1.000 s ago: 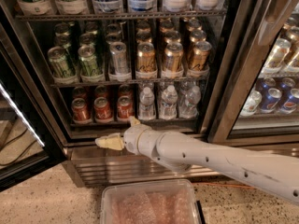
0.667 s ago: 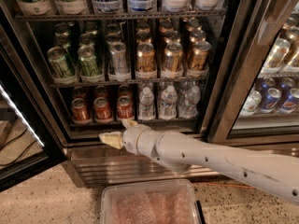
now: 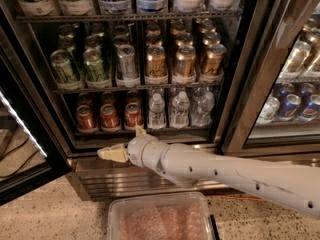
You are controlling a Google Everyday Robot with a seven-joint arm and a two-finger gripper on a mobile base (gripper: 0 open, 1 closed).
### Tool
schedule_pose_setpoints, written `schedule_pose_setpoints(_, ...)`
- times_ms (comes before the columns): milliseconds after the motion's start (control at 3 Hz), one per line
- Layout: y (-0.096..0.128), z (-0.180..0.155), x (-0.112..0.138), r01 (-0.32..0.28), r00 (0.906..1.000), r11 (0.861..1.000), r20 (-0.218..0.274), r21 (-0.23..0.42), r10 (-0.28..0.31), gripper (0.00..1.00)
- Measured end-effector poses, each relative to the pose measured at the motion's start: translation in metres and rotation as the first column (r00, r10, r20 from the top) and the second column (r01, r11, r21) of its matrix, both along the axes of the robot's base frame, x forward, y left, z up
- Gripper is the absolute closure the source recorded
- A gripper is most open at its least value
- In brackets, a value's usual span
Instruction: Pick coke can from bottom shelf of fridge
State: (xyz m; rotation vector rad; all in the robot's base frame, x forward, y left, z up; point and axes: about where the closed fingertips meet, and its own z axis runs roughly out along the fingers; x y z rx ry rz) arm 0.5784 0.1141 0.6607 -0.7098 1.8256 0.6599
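I have the end effector (image 3: 121,142) low in front of the fridge (image 3: 241,109), just under the front rail of the bottom shelf (image 3: 165,132). Its two pale tips stand apart with nothing between them, one pointing left and one up. The coke can (image 3: 132,115) closest to it sits just above and behind the upper tip, the rightmost of three red cans in a row on that shelf. The water bottles (image 3: 179,109) stand up and to the right of the end effector. A clear plastic tub (image 3: 116,219) lies below it.
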Motion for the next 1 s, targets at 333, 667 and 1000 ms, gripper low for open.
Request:
schedule_pose_setpoints(333, 0.034, -0.013, 0.005, 0.023, 0.9994, 1.000, 0.025, 0.004, -0.023, 0.16)
schedule_pose_setpoints(667, 0.067, -0.025, 0.029, 0.073, 0.9956, 0.997, 0.057, 0.019, -0.074, 0.12)
schedule_pose_setpoints(1000, 0.069, -0.025, 0.031, 0.083, 0.9946, 0.996, 0.061, 0.020, -0.084, 0.18)
